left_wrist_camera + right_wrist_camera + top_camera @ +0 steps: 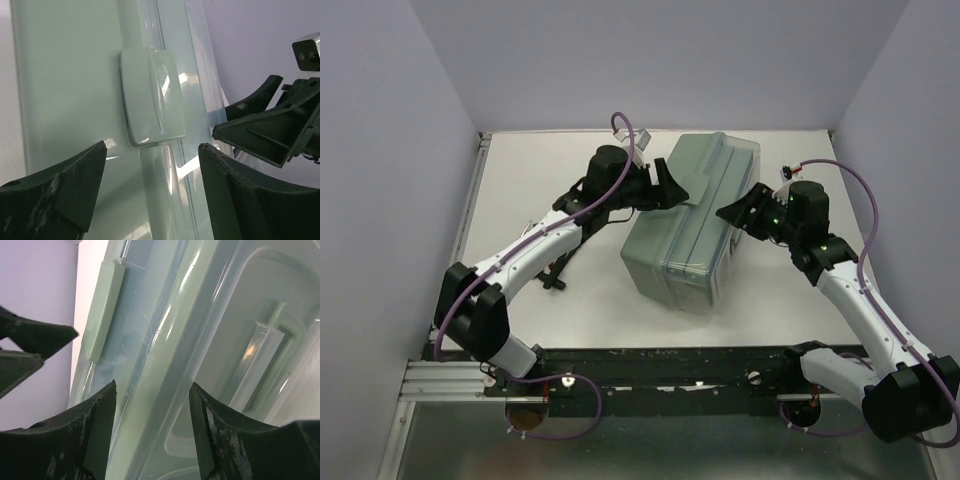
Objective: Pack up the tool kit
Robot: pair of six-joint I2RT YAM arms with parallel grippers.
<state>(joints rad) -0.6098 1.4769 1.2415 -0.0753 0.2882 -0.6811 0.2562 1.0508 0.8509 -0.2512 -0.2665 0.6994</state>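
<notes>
The left gripper (152, 146) gapes wide and holds nothing, a latch (152, 97) of the kit (685, 235) just ahead between its fingers. The right gripper (152, 385) stands partly open, the lid (235, 300) edge ahead between its fingers; whether they touch it I cannot tell. The left arm (530, 245) and the right arm (860, 300) reach in from opposite sides.

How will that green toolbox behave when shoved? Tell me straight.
The tool kit looks rigid: hard moulded walls. Standing tall on the table, it could tip if shoved high up. Its glossy lid looks slippery to grip.
</notes>
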